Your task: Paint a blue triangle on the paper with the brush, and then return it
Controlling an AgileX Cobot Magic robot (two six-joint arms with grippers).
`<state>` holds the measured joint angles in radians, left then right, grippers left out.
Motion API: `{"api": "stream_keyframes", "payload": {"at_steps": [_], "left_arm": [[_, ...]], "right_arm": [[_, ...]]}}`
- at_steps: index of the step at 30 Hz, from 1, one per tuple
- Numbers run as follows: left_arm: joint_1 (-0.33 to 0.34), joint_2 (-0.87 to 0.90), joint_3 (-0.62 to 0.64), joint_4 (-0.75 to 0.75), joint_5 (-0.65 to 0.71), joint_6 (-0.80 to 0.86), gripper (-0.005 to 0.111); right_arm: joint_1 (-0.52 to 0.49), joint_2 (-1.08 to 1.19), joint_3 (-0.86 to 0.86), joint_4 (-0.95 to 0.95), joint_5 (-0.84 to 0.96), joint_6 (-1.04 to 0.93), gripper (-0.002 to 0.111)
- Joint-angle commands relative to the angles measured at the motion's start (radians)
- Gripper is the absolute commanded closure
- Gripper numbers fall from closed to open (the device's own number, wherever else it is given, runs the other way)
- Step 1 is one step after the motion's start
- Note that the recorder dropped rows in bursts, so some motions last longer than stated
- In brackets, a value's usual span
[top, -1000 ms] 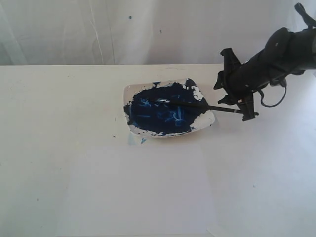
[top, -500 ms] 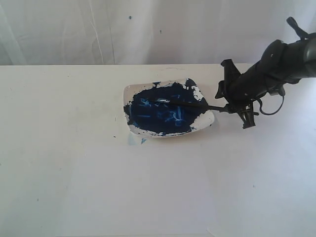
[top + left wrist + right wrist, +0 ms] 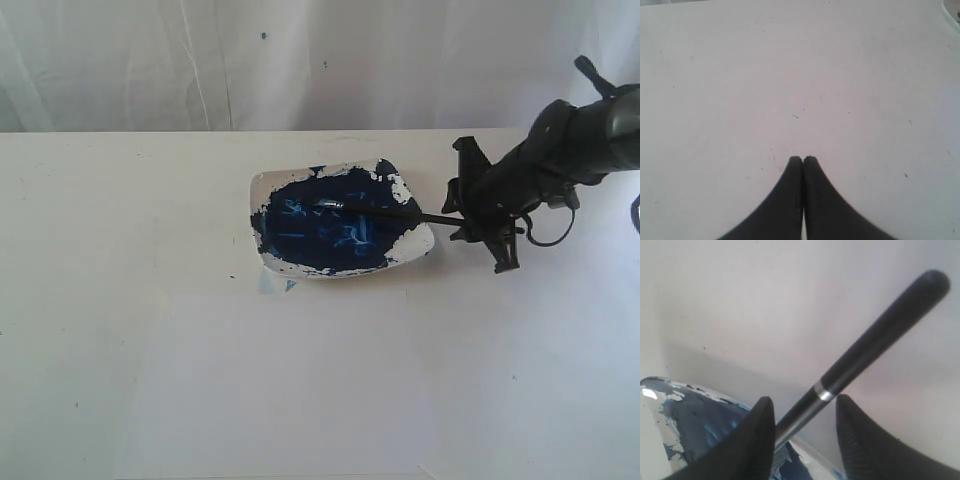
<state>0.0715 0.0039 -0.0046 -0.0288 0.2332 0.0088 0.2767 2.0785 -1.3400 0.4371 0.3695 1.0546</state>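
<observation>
The brush (image 3: 390,211) lies across the paint-smeared white dish (image 3: 415,243), its bristles in the dark blue paint and its black handle sticking out over the right rim. My right gripper (image 3: 462,215) is open at the handle's free end. In the right wrist view the handle (image 3: 875,335) runs between the spread fingers of this gripper (image 3: 805,400), close to one finger (image 3: 760,435) and apart from the other. The paper (image 3: 280,390) lies in front of the dish; no blue triangle shows on it. My left gripper (image 3: 803,159) is shut over bare tabletop.
A white cloth backdrop (image 3: 200,60) hangs behind the table's far edge. A corner of the dish (image 3: 952,10) shows at the edge of the left wrist view. A small blue smear (image 3: 288,285) marks the table at the dish's front rim.
My right arm has swung a little to the right and lowered, bringing the open fingers around the handle's end. The brush and dish have not moved.
</observation>
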Motion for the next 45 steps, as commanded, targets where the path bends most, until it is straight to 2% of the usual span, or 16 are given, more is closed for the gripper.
{"api": "stream_keyframes", "payload": {"at_steps": [1,25,32,45], "left_arm": [[-0.004,-0.004,0.005,-0.007,-0.002,-0.009,0.107],[-0.004,-0.004,0.005,-0.007,-0.002,-0.009,0.107],[-0.004,-0.004,0.005,-0.007,-0.002,-0.009,0.107],[-0.004,-0.004,0.005,-0.007,-0.002,-0.009,0.107]], "right_arm": [[-0.009,0.010,0.003,0.005,-0.029,0.007,0.070],[-0.009,0.029,0.003,0.014,-0.059,0.030,0.070],[-0.009,0.029,0.003,0.014,-0.064,0.049,0.083],[-0.009,0.029,0.003,0.014,-0.087,0.061,0.087]]}}
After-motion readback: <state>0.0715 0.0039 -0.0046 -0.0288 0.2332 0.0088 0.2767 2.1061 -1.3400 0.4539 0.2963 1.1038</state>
